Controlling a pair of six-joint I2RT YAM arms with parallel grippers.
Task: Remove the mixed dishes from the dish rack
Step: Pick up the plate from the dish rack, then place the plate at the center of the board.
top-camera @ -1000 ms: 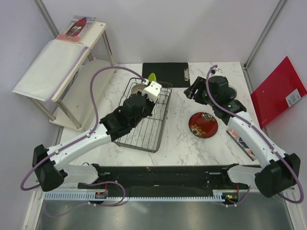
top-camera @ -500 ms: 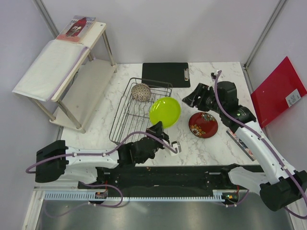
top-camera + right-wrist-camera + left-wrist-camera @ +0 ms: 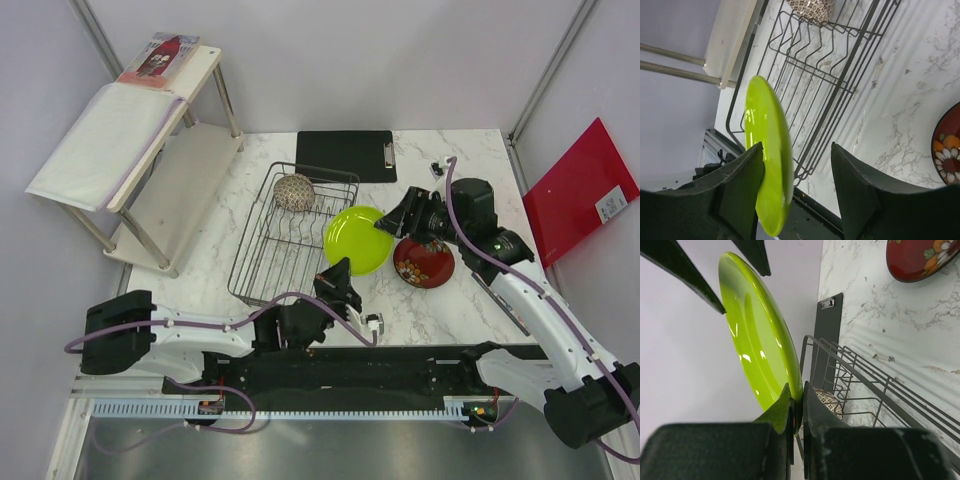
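**Green plate gripped at its rim by the left pincer, out of the rack**

The marble table [image 3: 455, 300] is spread beneath both pincers. The wire rack [image 3: 262, 262] is seen just beside and beyond the left pincer [image 3: 340, 270], standing on the table. The green plate [image 3: 357, 240] is clenched at its near rim between the closed fingers of the left pincer [image 3: 796, 395]; it is held tilted above those fingertips, clear of the rack. Its far rim is taken in between the spread fingers of the right pincer [image 3: 796, 147], which is released and not closed on it; the rim is set close to one finger and apart from the other, and contact cannot be told. The red plate [image 3: 424, 262] is laid flat on the table just beneath the right pincer [image 3: 390, 222]. The speckled bowl [image 3: 294, 192] is left in the rack's far end, well beyond the left pincer.
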